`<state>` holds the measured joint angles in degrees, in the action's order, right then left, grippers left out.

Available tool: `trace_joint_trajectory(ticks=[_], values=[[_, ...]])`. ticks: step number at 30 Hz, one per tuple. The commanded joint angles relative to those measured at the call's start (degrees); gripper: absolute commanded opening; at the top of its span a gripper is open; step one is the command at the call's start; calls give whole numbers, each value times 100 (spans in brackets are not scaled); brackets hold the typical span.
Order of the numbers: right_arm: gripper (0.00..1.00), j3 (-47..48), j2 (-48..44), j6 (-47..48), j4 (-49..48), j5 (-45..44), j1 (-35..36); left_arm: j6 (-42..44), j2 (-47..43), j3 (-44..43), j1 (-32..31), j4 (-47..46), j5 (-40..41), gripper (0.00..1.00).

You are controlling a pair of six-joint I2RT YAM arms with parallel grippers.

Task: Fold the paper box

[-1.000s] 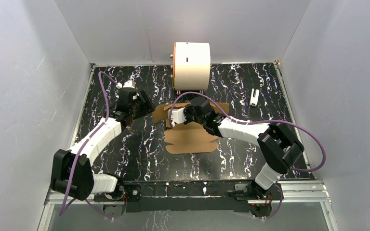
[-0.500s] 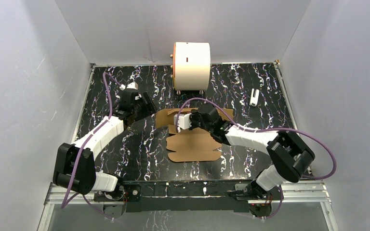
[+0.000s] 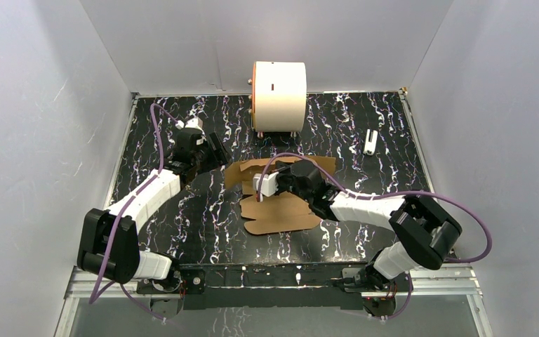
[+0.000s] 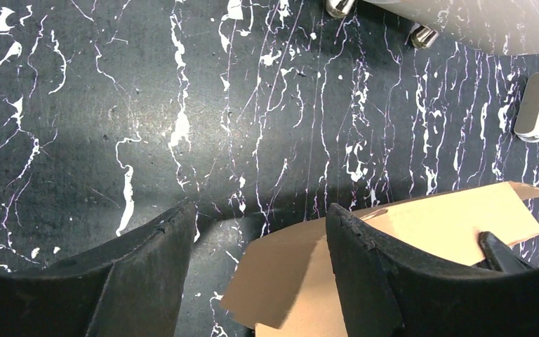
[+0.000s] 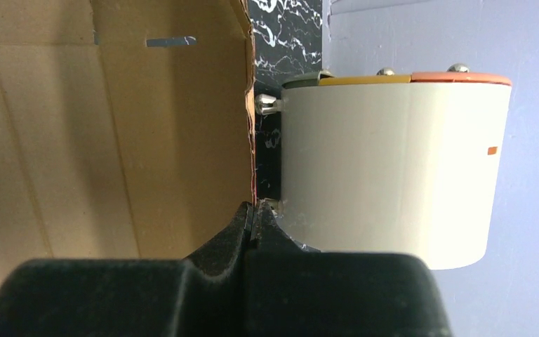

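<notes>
now, your right pincer [image 3: 258, 188] is closed tight on an edge of the paper box [image 3: 284, 210]. in the right wrist view its fingertips [image 5: 238, 226] meet on the rim of a raised brown panel, and a thin slot [image 5: 172, 42] cut in that panel shows further ahead of them. the rest of the sheet lies flat on the black marbled table [image 3: 182, 217], under that pincer and on its near side. just past the pinched edge stands the white cylinder [image 3: 278, 95] with its orange rim, close behind the cardboard.

your left pincer [image 3: 209, 149] stands well open and has hold of nothing. it hangs over the table at the sheet's left end. in its own wrist view a corner of a cardboard flap reaches into the gap from the right-hand finger's side; you cannot tell whether it touches that finger. a small white object [image 3: 370, 142] lies well apart from both pincers, out beyond the right one.
</notes>
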<state>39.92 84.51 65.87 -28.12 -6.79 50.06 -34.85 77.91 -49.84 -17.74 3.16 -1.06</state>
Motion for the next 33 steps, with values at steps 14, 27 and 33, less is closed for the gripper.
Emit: trace_joint_trajectory(ticks=[14,27,33], values=[[0,-375,118,260,-1042,-652,431,128,-168,405,-266,-487,-833,66],[0,-463,303,436,-1385,-966,569,286,235,335,-795,-375,-168,65],[0,-511,375,392,-1500,-1017,626,202,330,319,-1054,-350,12,61]])
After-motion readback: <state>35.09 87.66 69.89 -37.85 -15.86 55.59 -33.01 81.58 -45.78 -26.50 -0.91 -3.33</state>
